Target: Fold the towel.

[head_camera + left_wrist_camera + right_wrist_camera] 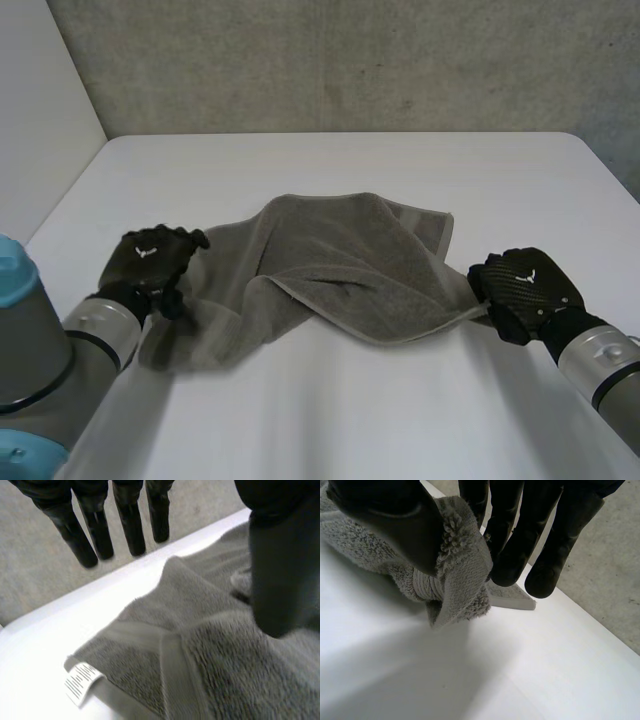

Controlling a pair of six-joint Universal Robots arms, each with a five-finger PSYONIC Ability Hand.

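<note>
Towel (340,260), grey and rumpled, is seen spread across the middle of the white surface (350,170), partly doubled over itself so that a hemmed edge runs slantwise over its top layer. Its right corner is clamped by the right hand (522,285). In the right wrist view the cloth is pinched between the thumb (395,520) and the fingers (515,545), and the corner is held just clear of the surface. The left hand (150,262) is placed at the towel's left end, close to the surface's left edge. In the left wrist view its fingers (130,530) are held straight and apart, away from the cloth, while its thumb (280,570) is held above the pile, so nothing is gripped there. A white label (82,682) is seen at a towel corner lying flat on the surface.
</note>
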